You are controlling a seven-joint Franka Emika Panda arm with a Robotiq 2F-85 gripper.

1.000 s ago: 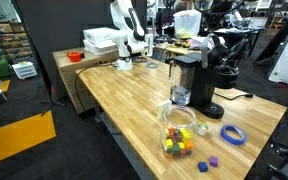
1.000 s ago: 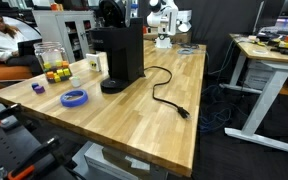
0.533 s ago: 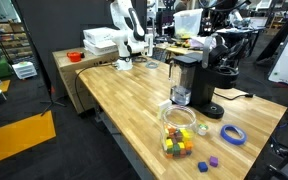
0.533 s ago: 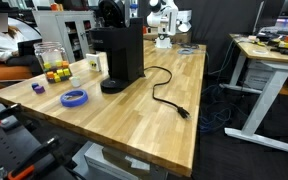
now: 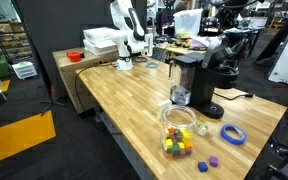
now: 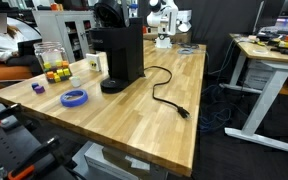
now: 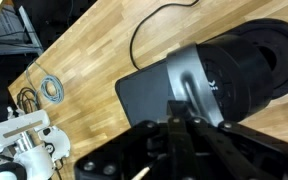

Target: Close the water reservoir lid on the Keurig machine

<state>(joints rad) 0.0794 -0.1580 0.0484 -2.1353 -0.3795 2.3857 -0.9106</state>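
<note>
Poised directly above the Keurig (image 6: 119, 52), likely so as to press straight down. Gripper (image 7: 179, 140) parted or clamped: impossible to tell, too dark and blurred in the wrist view. Just below the fingertips, the lid (image 7: 146, 97); unclear whether fully seated. Probably calls for a gentle downward push.

Gripper (image 6: 109, 12) hangs pointing straight down, approx. vertical, its dark fingers (image 7: 174, 138) blurred and close-up at bottom of wrist view, so jaw gap can't be judged.
</note>
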